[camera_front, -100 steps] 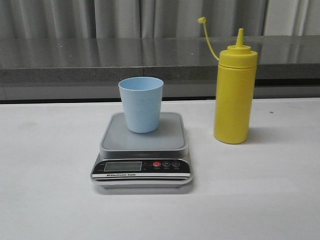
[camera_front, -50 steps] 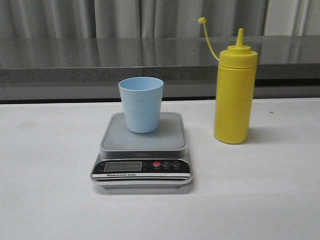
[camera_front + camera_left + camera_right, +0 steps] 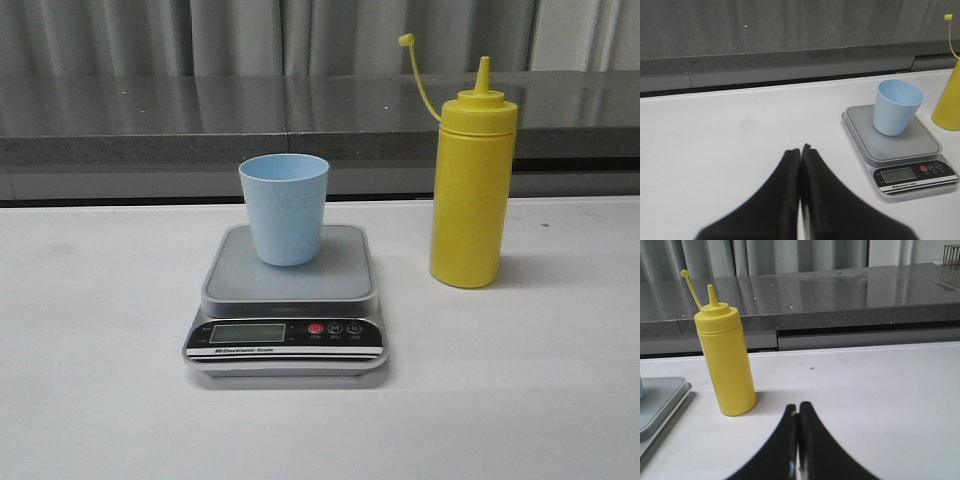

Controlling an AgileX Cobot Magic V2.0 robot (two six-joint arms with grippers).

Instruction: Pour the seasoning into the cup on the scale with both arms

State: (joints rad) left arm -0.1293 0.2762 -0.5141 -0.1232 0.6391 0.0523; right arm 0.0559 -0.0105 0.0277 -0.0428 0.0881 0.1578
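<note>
Neither arm shows in the front view. In the left wrist view the left gripper [image 3: 800, 149] has its two black fingers pressed together along their length, tips meeting, with nothing between them. It hangs above the desk, pointing forward. In the right wrist view the right gripper [image 3: 798, 407] looks the same: both black fingers closed against each other, only a thin seam between them, holding nothing, raised over the desk and pointing forward.

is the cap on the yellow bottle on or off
Off. The cap hangs off its thin tether up beside the bare nozzle of the upright yellow bottle.
</note>
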